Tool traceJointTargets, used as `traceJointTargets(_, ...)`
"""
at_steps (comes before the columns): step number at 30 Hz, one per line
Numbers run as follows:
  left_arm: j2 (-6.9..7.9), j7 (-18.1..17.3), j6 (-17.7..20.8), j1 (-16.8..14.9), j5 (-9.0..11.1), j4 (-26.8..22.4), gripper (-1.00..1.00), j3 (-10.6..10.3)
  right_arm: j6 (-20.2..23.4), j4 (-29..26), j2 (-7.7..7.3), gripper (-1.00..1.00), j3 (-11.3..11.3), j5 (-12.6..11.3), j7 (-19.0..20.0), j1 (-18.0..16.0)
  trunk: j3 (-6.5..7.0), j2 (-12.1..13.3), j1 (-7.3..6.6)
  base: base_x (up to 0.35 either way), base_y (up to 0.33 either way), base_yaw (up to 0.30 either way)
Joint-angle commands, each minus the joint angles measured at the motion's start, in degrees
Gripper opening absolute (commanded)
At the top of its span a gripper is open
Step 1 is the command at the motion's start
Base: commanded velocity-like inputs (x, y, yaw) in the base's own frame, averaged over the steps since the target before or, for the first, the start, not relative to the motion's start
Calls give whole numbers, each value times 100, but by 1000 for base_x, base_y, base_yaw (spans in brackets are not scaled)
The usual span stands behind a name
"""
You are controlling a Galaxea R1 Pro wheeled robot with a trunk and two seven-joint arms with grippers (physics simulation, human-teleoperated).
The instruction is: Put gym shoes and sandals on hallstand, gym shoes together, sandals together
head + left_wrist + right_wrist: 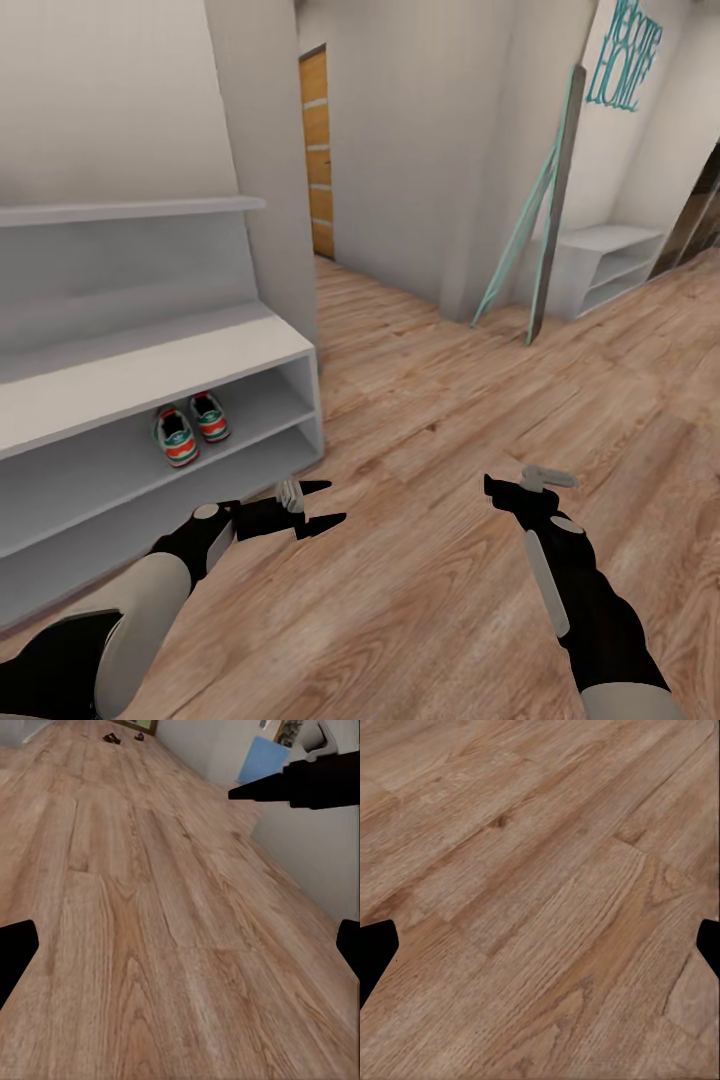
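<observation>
The two gym shoes point(177, 437) point(209, 416) stand side by side on the middle shelf of the pale hallstand point(150, 365), at the left of the head view. Far along the corridor floor point(430, 420), the left wrist view shows two small dark brown things point(112, 738) point(140, 735), the sandals as far as I can tell. My left gripper point(335, 502) point(180, 945) hovers open above bare planks just off the hallstand's front corner. My right gripper point(520, 484) point(540, 945) is open too, over bare floor further right, and also appears in the left wrist view point(300, 784).
A plain low white two-tier rack point(610, 262) stands at the back right by the wall. A tall teal and grey frame point(545, 220) leans beside it. An orange wooden door point(317, 150) closes the passage behind the hallstand. Open plank floor stretches between the two racks.
</observation>
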Motion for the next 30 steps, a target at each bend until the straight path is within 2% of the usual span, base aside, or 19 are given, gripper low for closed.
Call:
traceJointTargets(1,-3,-18,-37,-3,-58,-3,100,49,21,-5,-2,100,8,-59,-45,-4,0,-2,-1,0,0,-275)
traceJointTargets(30,-3,-18,-37,-2,-58,5,100,41,21,-5,-2,100,6,-58,-47,-4,80,-2,-1,0,0,-281)
